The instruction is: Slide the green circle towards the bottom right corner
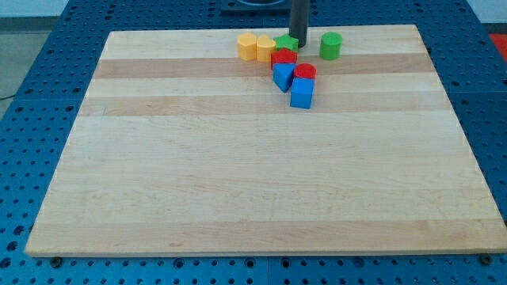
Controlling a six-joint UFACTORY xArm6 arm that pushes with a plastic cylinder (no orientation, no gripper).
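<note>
Along your wooden table's [261, 198] far edge, left to right: two yellow blocks [255, 47], a green block [285, 43] with my tip [299, 46] against it, red [283, 57] and blue blocks [283, 76] clustered nearer. The green circle [330, 45] stands apart, farthest right. Your end effector is a bare rod, grasping nothing.

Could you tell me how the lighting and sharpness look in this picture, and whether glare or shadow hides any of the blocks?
Camera view: light is even and soft over the wooden board, with no glare; the blocks cast only faint, short shadows; the green circle is crisp and fully visible; my tip stands among the cluster, just behind another green block; the board's edges look straight, slight perspective only.
</note>
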